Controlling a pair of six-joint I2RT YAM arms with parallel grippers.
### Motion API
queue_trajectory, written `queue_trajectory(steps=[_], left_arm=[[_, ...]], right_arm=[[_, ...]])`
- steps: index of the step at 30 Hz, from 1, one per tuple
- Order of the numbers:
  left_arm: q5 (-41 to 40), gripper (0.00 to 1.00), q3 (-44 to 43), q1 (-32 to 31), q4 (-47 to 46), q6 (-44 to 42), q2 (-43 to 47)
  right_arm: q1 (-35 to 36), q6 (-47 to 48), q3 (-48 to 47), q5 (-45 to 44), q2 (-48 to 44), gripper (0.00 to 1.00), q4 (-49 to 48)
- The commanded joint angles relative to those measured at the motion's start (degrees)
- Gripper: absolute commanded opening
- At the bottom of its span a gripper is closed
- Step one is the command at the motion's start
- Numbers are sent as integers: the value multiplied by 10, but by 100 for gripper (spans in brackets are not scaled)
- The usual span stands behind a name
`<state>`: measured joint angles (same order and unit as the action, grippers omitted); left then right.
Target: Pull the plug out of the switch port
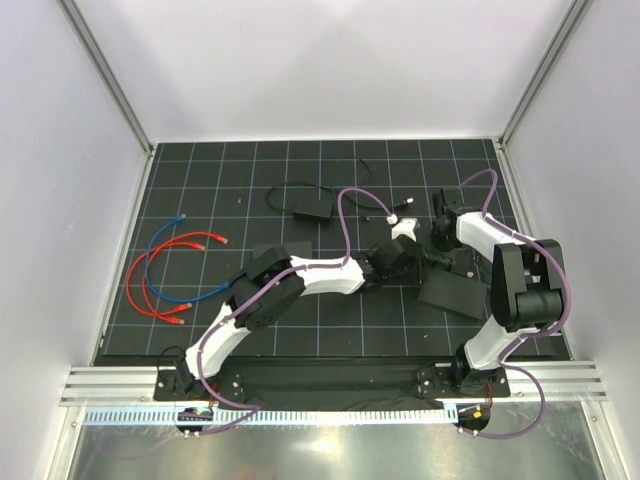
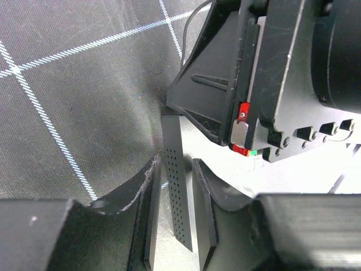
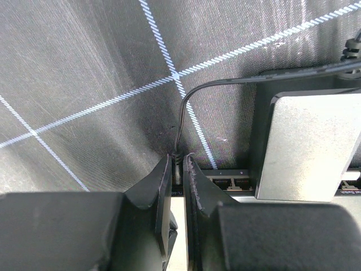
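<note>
**benchlurker:** so where's the switch vs your tools rn?

**me:** Going left to right: my left arm (image 1: 300,278) lies low and stretched out, reaching in on the left of the switch (image 2: 177,209). On that wrist cam I see the switch edge-on, with its perforated side running up the middle, right between the fingers of the left gripper (image 2: 176,169). There are slivers of light on either side, so I can't tell if it's actually clamped or just hugging it.

**benchlurker:** and the other one?

**me:** My right arm (image 1: 525,290) is folded at the elbow to the right of the switch, with the wrist doubling back toward it. The right gripper (image 3: 177,164) is pinched tight on the plug (image 3: 177,168), right at the end of the switch's socket row. The thin black cord (image 3: 181,116) loops away from the switch over the mat (image 3: 84,68).
</note>
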<state>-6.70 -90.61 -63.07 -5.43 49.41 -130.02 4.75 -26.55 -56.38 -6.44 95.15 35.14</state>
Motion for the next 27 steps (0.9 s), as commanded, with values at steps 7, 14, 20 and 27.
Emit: queue_trajectory(steps=[7, 14, 20, 27], left_arm=[[-11, 29, 2, 0, 68, -8, -38], [-5, 29, -1, 0, 68, -6, -42], [-4, 28, -5, 0, 68, -5, -45], [-2, 28, -4, 0, 68, -5, -46]], right_arm=[[-5, -1, -22, -66, -22, 1, -91], [-7, -17, -45, -60, 5, 1, -96], [-13, -59, -39, -16, -15, 1, -91], [-19, -40, -70, -43, 42, 1, -81]])
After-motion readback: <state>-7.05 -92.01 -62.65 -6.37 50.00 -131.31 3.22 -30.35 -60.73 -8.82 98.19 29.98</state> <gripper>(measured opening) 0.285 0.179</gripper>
